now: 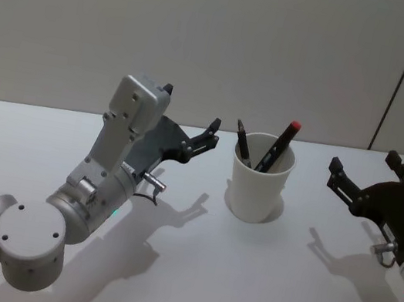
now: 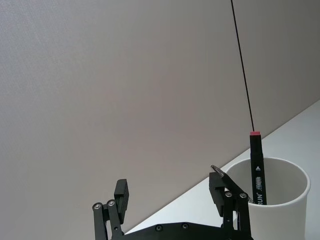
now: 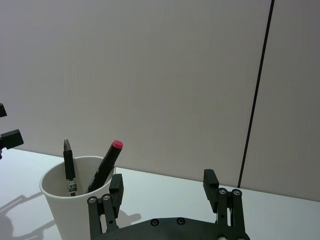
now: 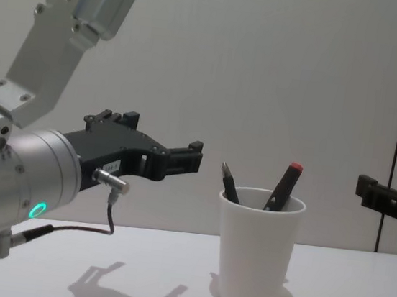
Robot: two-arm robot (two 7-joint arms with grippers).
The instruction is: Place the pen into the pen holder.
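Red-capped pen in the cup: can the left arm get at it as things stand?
Probably yes. The left gripper is open and empty beside the cup, nothing between them. The red-capped pen sticks out above the rim, though a second pen stands on the near side.

The pen holder is plain white, without pattern. In it stand a black pen with a red cap end and a black pen with a silvery tip; the red-capped one carries small white lettering on its barrel. The counter is plain white with soft grey shadows. The left gripper and right gripper are matt black with silver screws. The left arm's casing is silver-grey, with a green-lit ring near its wrist. The wall is pale grey, crossed by a thin dark seam.
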